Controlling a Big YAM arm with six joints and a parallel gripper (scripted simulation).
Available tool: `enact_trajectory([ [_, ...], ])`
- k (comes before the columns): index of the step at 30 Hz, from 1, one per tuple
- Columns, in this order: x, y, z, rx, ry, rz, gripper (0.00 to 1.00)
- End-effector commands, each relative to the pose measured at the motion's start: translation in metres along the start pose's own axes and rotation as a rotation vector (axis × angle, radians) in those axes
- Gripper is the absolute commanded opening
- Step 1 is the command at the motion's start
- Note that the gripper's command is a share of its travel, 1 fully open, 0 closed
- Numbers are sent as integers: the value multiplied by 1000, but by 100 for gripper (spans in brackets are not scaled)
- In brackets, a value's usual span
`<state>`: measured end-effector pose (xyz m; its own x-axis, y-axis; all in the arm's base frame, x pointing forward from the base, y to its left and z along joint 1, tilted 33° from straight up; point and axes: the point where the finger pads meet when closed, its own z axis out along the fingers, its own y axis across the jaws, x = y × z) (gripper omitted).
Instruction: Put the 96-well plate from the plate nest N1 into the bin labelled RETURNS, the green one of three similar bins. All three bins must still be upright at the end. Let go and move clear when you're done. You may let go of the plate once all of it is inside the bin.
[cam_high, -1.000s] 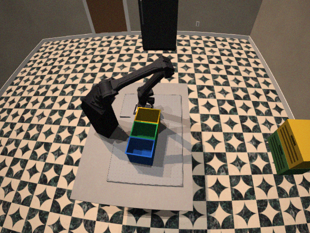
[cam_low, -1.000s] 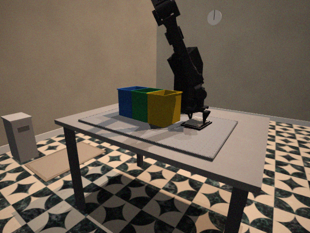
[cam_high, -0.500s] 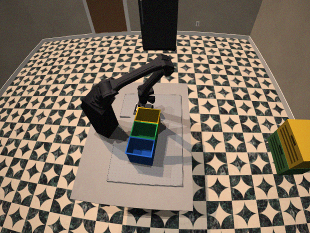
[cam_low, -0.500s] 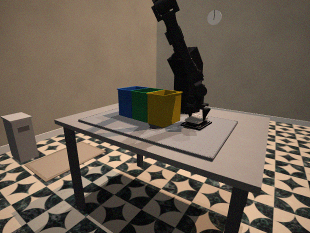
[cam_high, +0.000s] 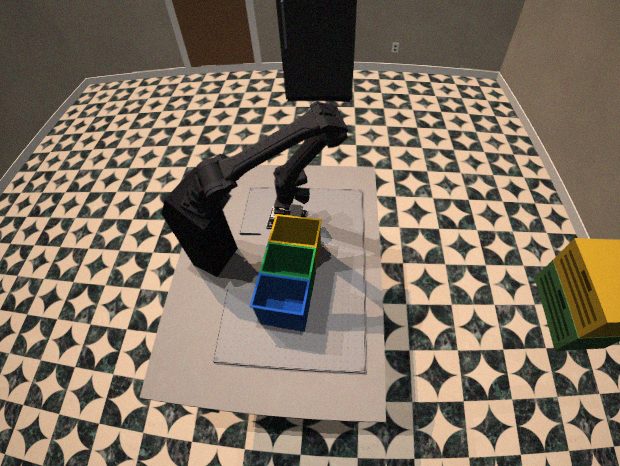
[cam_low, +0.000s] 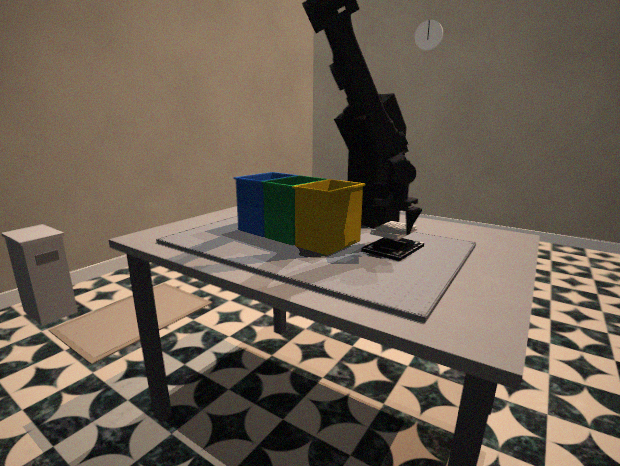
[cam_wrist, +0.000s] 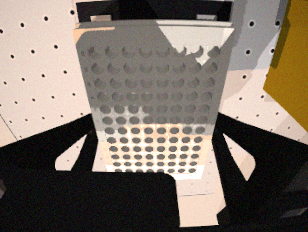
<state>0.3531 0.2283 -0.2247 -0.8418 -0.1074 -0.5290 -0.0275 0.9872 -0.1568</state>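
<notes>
The white 96-well plate (cam_wrist: 154, 88) (cam_low: 392, 228) sits between my fingers, lifted a little above the black plate nest (cam_wrist: 153, 9) (cam_low: 393, 248). My gripper (cam_wrist: 154, 118) (cam_low: 399, 226) (cam_high: 289, 206) is shut on the plate's long sides. Three bins stand upright in a touching row: yellow (cam_high: 295, 230) (cam_low: 325, 217) (cam_wrist: 292, 48) closest to the nest, green (cam_high: 289, 261) (cam_low: 278, 210) in the middle, blue (cam_high: 279, 296) (cam_low: 249, 202) at the far end. In the top view the yellow bin and my wrist hide most of the plate.
The bins and nest stand on a perforated grey mat (cam_low: 400, 290) (cam_high: 280, 350) on the table (cam_low: 501, 310) (cam_high: 190, 350). My arm's base (cam_high: 200, 235) is to the left of the bins. A yellow and green crate (cam_high: 586, 293) and a grey cabinet (cam_low: 37, 270) stand on the floor.
</notes>
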Motion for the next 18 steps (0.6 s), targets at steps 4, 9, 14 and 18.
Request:
enact_trajectory([
  [4,6,1,-20,-3,4,-8,0],
  [9,5,1,-28,-3,4,-8,0],
  [14,5,1,-36,-3,3,-8,0],
  [18,5,2,-40,-4,3,-8,0],
])
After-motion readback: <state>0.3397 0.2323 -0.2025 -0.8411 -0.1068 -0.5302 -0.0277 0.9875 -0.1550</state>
